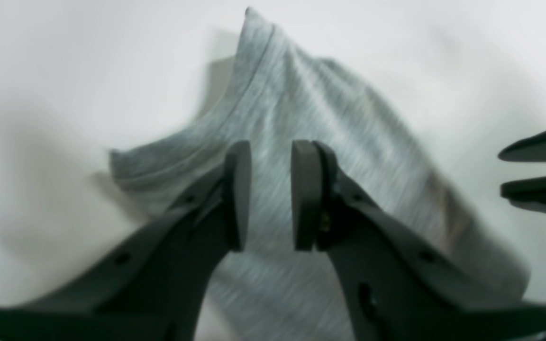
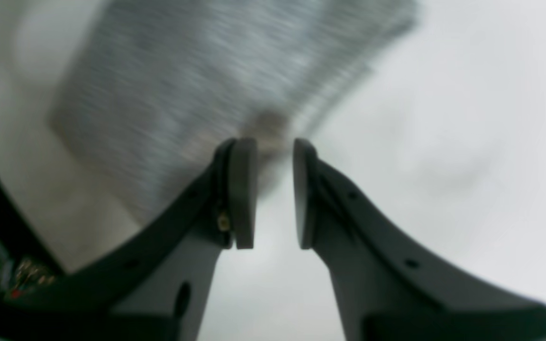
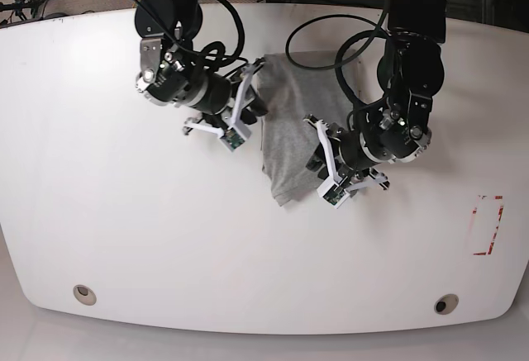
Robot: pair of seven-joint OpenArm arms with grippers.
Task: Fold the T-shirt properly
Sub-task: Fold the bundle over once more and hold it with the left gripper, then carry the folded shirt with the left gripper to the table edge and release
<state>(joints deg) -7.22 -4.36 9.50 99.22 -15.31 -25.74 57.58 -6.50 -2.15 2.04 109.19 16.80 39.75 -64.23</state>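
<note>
The heather-grey T-shirt (image 3: 293, 117) lies on the white table (image 3: 124, 212), folded into a long narrow strip. In the left wrist view it (image 1: 301, 94) lies flat under and beyond my fingers, with one hemmed end near them. My left gripper (image 1: 271, 194) is open by a narrow gap with nothing between the pads. In the base view it (image 3: 317, 153) hangs by the strip's near right edge. My right gripper (image 2: 275, 194) is also open and empty, at the edge of the blurred cloth (image 2: 197, 71). In the base view it (image 3: 250, 90) is by the strip's far left edge.
A red-outlined rectangle (image 3: 488, 225) is marked on the table at the right. Two round fittings (image 3: 83, 293) (image 3: 446, 304) sit near the front edge. Black cables loop over the shirt's far end (image 3: 331, 39). My right gripper's fingers (image 1: 538, 189) show at the left wrist view's right edge.
</note>
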